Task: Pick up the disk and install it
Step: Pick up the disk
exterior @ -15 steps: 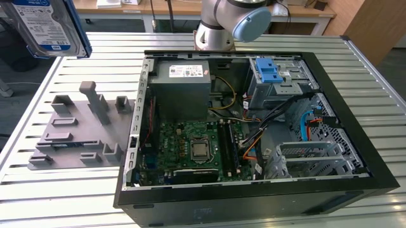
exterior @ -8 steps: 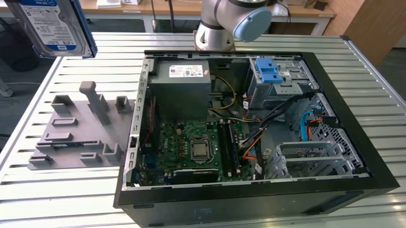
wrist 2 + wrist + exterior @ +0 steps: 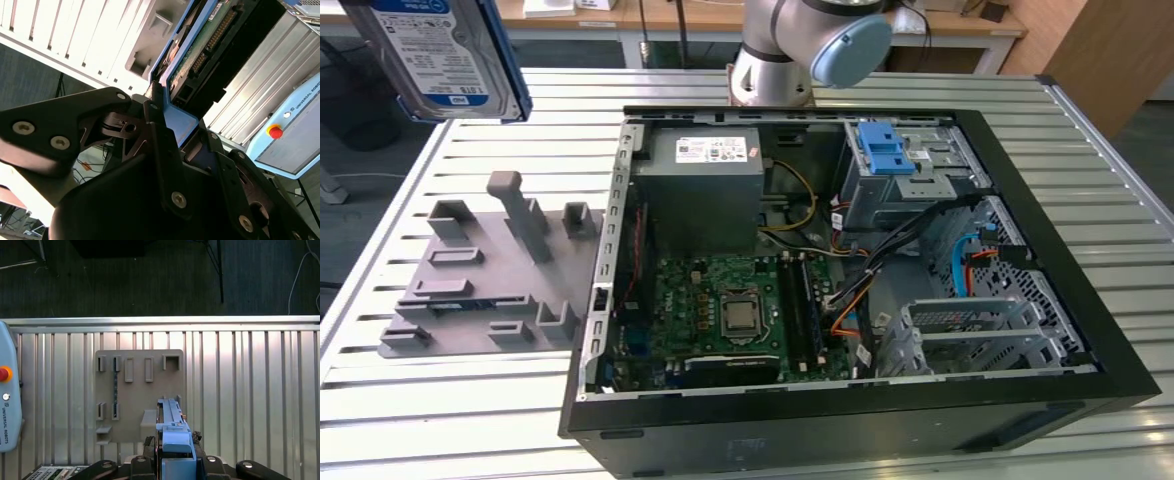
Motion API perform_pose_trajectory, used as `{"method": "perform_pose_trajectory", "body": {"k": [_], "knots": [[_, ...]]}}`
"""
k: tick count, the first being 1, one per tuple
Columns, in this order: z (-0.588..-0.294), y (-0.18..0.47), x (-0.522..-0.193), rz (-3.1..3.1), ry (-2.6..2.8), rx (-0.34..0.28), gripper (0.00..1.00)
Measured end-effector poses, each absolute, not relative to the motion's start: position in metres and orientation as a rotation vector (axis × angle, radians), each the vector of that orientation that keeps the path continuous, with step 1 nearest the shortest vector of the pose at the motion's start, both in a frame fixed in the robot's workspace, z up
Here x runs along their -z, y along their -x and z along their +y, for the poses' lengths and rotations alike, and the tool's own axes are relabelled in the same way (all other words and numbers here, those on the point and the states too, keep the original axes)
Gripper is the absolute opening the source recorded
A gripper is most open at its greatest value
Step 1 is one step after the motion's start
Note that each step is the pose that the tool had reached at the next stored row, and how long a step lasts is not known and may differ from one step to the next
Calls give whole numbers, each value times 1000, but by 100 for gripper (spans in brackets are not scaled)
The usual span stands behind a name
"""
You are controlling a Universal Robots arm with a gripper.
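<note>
Exterior view puts the disk [image 3: 438,55] high in the air, label side to the camera, well clear of the table [image 3: 1121,150] and off to one side of the open case [image 3: 854,440]. The pick-up half of the task therefore looks done. The install half is not. The grey bay [image 3: 907,185] inside the case sits well apart from the disk, with its blue latch [image 3: 885,150] on top and, as far as this angle lets one judge, no drive in it.

Second wrist view adds what the exterior view lacks. The gripper [image 3: 167,107] is clamped on the disk's blue bracket [image 3: 182,125], with its fingers [image 3: 152,120] pressed against it from both sides. The disk's green circuit board [image 3: 197,55] runs away from the grip.

First wrist view looks down past the gripper and shows the disk edge-on. The grey fixture [image 3: 135,390] lies beneath it on the table, and the disk does not touch it.
</note>
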State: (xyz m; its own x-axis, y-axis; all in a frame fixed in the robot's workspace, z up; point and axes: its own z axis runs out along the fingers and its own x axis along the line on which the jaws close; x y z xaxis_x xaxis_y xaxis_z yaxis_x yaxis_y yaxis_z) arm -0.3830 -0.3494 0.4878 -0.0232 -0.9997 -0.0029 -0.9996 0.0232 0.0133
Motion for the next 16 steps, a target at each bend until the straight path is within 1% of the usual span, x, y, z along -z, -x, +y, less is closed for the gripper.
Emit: {"method": "perform_pose_trajectory", "body": {"k": [16], "knots": [[-349, 378, -488, -2242, -2191, 18, 36]]}}
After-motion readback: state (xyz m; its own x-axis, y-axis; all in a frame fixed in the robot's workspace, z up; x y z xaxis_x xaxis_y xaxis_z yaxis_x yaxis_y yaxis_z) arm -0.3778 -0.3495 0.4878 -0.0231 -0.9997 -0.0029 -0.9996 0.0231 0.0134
